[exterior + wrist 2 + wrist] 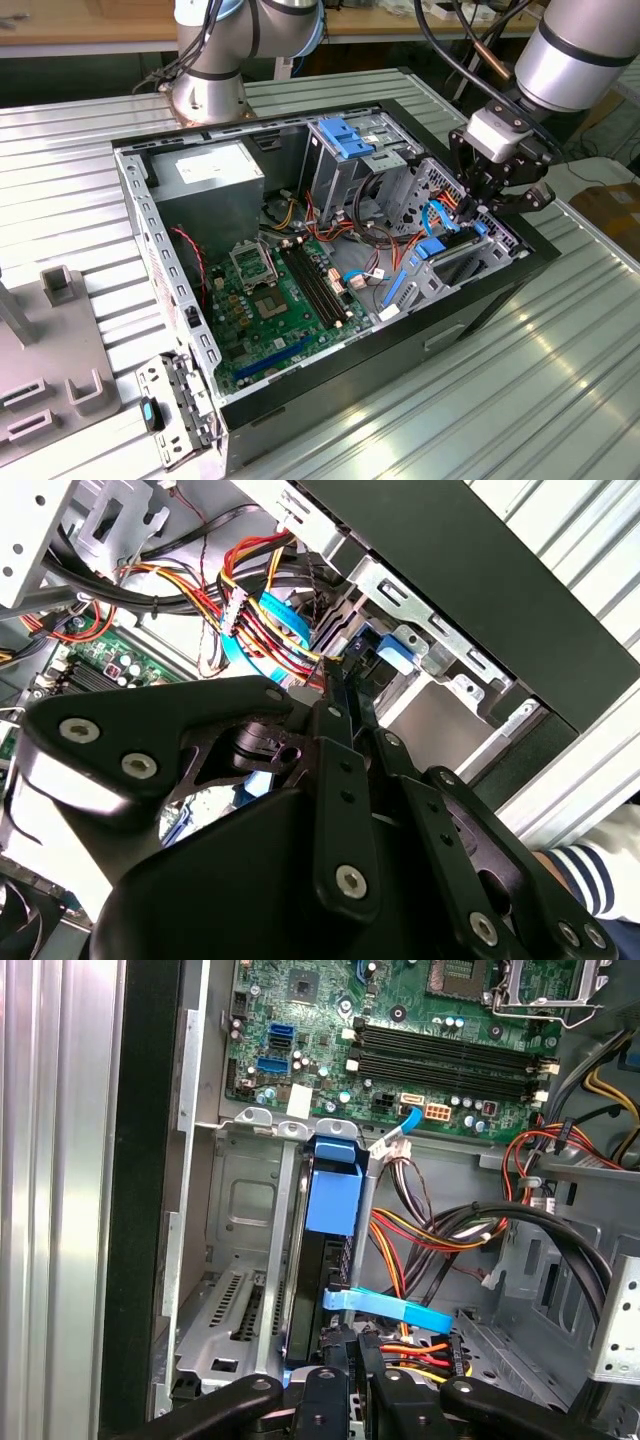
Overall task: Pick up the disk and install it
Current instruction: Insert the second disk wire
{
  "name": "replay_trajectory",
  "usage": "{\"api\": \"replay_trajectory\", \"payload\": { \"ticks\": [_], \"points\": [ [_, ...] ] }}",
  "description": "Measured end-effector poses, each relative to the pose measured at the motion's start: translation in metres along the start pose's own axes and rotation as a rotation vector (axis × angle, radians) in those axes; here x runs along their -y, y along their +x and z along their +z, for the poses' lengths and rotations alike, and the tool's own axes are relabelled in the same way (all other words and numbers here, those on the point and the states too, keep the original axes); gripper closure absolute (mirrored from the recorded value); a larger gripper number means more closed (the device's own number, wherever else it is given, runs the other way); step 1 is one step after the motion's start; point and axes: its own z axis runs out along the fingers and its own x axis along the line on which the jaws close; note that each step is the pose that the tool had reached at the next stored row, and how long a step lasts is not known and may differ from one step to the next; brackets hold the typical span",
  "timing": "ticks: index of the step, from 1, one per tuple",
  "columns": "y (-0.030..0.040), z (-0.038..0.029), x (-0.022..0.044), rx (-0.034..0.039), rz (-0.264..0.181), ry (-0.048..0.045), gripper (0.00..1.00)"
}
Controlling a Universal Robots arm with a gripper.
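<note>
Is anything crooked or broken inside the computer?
Nothing looks broken. The disk stands on edge in the metal drive cage, with the gripper at its end. A light-blue cable loops out sideways over the loose coloured wires, which sprawl untidily beside the cage.

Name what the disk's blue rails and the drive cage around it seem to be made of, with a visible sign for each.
The disk has blue rails: likely plastic, uniformly coloured, matte, moulded. The drive cage: probably bare sheet metal, dull grey, stamped with slots and folded edges.
</note>
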Motion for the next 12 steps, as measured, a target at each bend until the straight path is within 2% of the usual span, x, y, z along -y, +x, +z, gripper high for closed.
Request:
{"api": "replay_trajectory", "payload": {
  "ticks": [12],
  "points": [
    [0.0006,0.001,-0.0002,0.0,0.0,0.0,0.84]
  ]
}}
